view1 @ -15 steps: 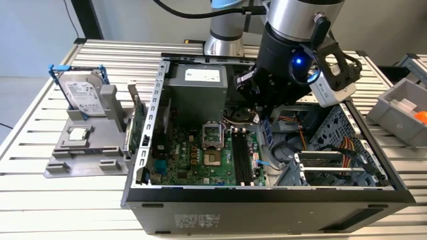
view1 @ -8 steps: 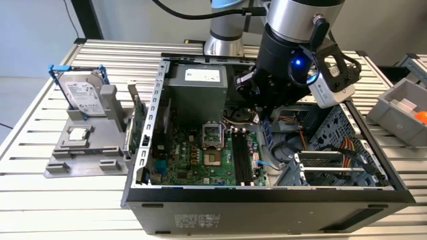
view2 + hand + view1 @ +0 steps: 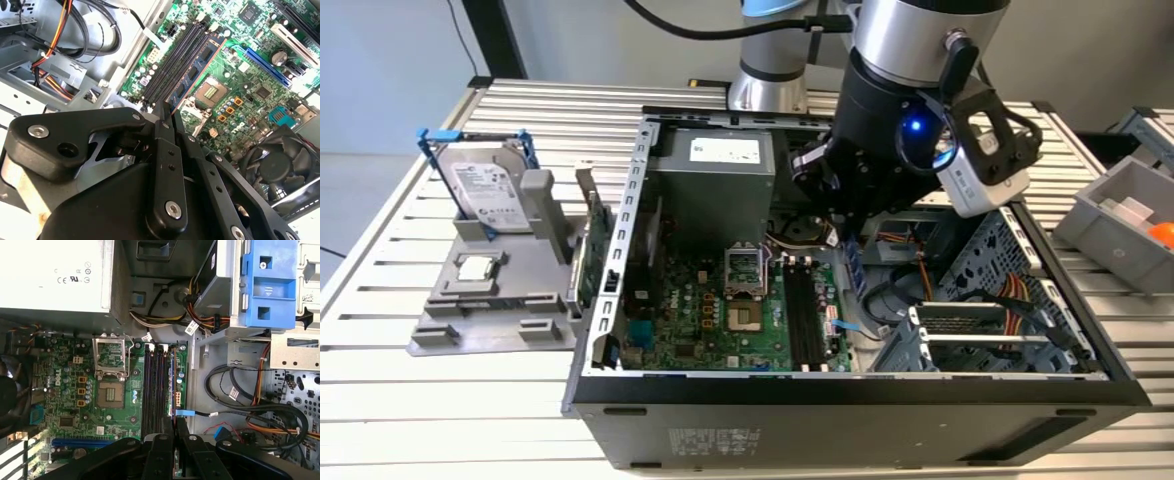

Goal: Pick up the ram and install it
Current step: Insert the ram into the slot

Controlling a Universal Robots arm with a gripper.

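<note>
No legible wording except "DELL" on the motherboard. Certification marks on power supply label (image 3: 60, 275), beyond the gripper (image 3: 175, 421). Printed sticker on hard drive (image 3: 491, 190), well apart from gripper: print too small. Same for case sticker (image 3: 720, 440) below gripper.

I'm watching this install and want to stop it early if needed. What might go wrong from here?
The gripper pinches the thin ram over the black slots; if it isn't square to one, pressing may bend or jam it. A blue-tagged cable lies right beside the slots and might snag. The uncovered processor socket sits nearby, so a sideways slip may damage it.
</note>
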